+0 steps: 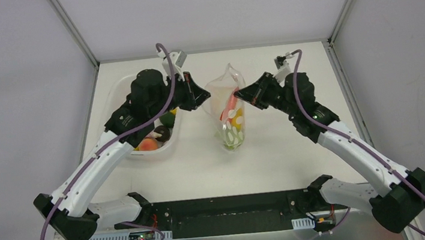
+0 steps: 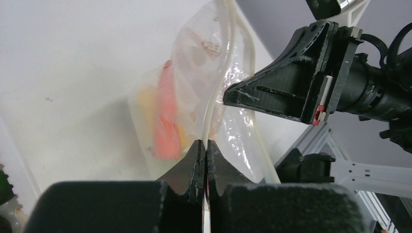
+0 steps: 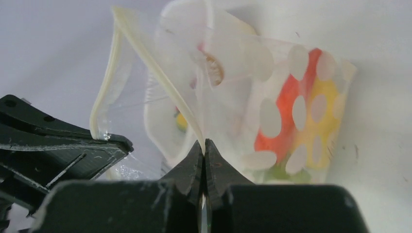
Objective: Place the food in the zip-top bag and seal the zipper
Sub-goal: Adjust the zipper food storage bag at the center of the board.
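Though loaded with red, yellow and green food [image 3: 311,121], not yet sealed: zip-top bag [image 1: 231,118], held up above bench [image 1: 203,163] between the arms, beside white tub [image 1: 112,101]. Left fingers [image 2: 204,145] fully closed on zipper [image 3: 160,82] strip; right fingers [image 3: 204,145] likewise, at opposite side. Strip halves bowed apart between the two grips. More pieces visible in tub, so loading seemingly partial and pressing shut outstanding.

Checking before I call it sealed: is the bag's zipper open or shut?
Open. The zipper shows two strips spread apart, one pinched in the left gripper, the other in the right gripper; the bag gapes.
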Robot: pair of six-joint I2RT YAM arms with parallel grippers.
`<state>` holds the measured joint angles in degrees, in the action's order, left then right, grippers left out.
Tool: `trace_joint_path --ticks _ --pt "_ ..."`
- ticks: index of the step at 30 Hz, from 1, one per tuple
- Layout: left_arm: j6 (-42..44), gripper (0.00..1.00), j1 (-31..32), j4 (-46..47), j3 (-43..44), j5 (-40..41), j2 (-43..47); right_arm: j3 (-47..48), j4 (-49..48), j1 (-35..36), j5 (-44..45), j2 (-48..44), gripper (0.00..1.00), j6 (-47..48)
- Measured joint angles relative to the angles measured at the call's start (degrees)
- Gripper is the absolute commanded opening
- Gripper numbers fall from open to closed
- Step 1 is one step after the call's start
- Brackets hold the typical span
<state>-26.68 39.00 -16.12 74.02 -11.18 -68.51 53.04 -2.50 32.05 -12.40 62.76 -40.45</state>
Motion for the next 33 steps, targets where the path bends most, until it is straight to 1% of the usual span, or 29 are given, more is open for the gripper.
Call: trace_joint_path --ticks 3,6,10,14,15,17,19,20,21,22,28,33 --pt "-0.9 0.0 0.0 0.5 -2.2 -0.1 -5.7 0.0 3.1 -0.1 -0.5 5.1 0.0 -0.8" --pt "-2.7 0.0 -0.1 0.5 -4.6 -1.0 -10.8 0.0 5.4 -0.1 -0.9 6.5 0.0 -1.3" --pt "-3.8 0.0 -0.1 0.5 -4.5 -2.3 -12.1 0.0 5.7 -0.1 -0.2 3.7 0.0 -1.4" --pt "-3.8 0.0 -0.1 0.9 -3.7 -2.7 -10.8 0.0 5.7 -0.1 2.5 -2.8 0.0 -1.0" --pt "-3.8 0.01 -0.1 1.0 -3.7 -2.9 -10.4 0.0 5.7 -0.1 2.9 -4.1 0.0 -0.9" --pt "-3.8 0.09 -0.1 1.5 -3.6 -3.3 -9.4 0.0 5.7 -0.1 3.7 -6.1 0.0 -0.6" --pt "-4.0 0.13 -0.1 2.1 -3.6 -3.4 -8.7 0.0 5.7 -0.1 4.3 -6.8 0.0 -0.3" --pt "-3.9 0.17 -0.1 2.2 -3.4 -3.4 -8.7 0.0 5.8 -0.1 4.5 -6.7 0.0 -0.2" --pt "-4.0 0.26 -0.1 2.2 -3.3 -3.3 -8.7 0.0 6.1 -0.1 4.7 -6.3 0.0 0.0" --pt "-4.1 0.29 -0.1 2.1 -3.3 -3.2 -8.7 0.0 6.4 -0.1 4.9 -5.6 0.0 0.1" --pt "-4.5 0.32 -0.1 1.4 -3.6 0.1 -10.2 0.0 8.8 -0.1 5.6 -0.7 0.0 0.2" --pt "-4.4 0.33 -0.1 -1.8 -3.7 5.1 -10.6 0.0 8.7 -0.1 5.5 0.4 0.0 0.1"
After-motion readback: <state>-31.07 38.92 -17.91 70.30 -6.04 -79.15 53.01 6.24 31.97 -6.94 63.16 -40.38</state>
